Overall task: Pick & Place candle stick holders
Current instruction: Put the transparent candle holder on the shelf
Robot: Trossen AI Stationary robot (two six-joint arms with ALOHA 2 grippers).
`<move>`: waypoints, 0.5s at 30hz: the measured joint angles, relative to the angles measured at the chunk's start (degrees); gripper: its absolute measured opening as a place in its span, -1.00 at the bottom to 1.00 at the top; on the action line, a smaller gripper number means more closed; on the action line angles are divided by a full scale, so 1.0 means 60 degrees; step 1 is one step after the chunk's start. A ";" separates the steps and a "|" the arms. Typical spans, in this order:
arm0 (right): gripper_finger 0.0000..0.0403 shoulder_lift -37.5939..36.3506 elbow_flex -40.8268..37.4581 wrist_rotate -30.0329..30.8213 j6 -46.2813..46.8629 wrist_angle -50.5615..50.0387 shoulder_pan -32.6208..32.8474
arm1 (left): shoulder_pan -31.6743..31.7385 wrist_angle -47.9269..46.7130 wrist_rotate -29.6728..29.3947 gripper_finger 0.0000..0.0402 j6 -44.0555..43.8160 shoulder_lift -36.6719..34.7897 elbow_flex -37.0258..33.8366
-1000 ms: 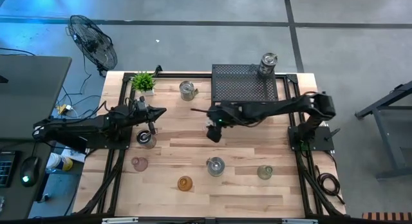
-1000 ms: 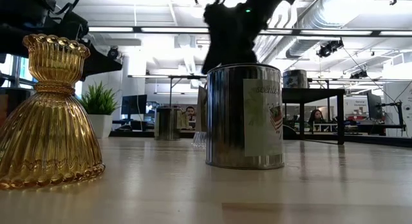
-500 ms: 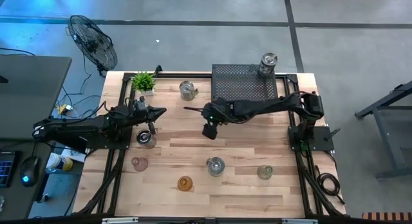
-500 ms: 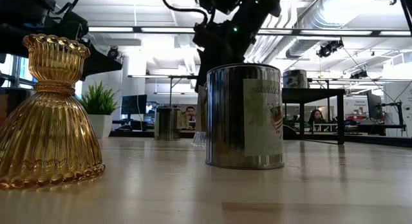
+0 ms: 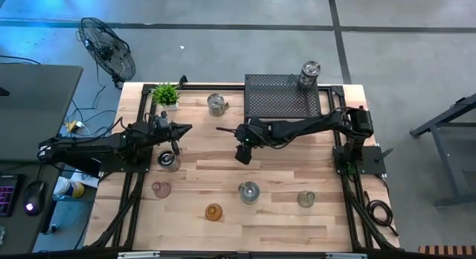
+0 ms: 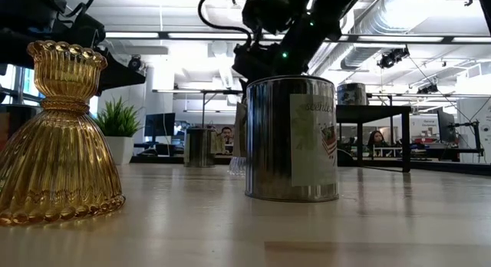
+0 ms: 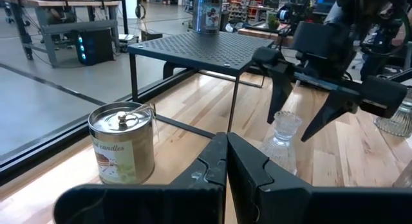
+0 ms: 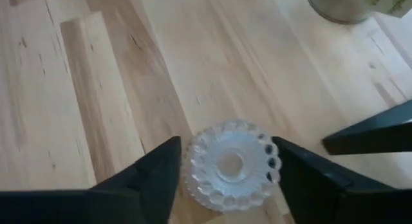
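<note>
The right gripper (image 8: 225,166) hangs spread wide straight above the clear holder (image 8: 230,163) standing mid-table, one finger (image 8: 151,172) on each side, while the left gripper (image 7: 226,163) waits pressed together.

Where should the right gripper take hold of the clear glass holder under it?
Come straight down on the clear glass holder. The right gripper, fingers open, already straddles its scalloped top. Closing on the narrow neck below the rim looks safest, since the base flares wider.
</note>
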 joint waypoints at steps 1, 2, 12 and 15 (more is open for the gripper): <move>0.03 0.0000 -0.0016 0.0012 -0.0015 0.0001 0.0000 | 0.0000 0.0000 0.0000 -1.00 0.0000 0.0000 0.0000; -0.04 0.0000 -0.0020 0.0022 -0.0023 0.0022 0.0000 | 0.0000 0.0000 0.0000 -1.00 0.0000 -0.0003 0.0000; -0.20 -0.0641 -0.0011 -0.0141 -0.0118 0.0140 0.0216 | 0.0000 0.0000 -0.0015 -1.00 0.0000 -0.0001 0.0000; -0.18 -0.1547 -0.0002 -0.0147 0.0321 -0.0307 0.0420 | 0.0000 0.0000 -0.0033 -1.00 0.0003 -0.0003 0.0000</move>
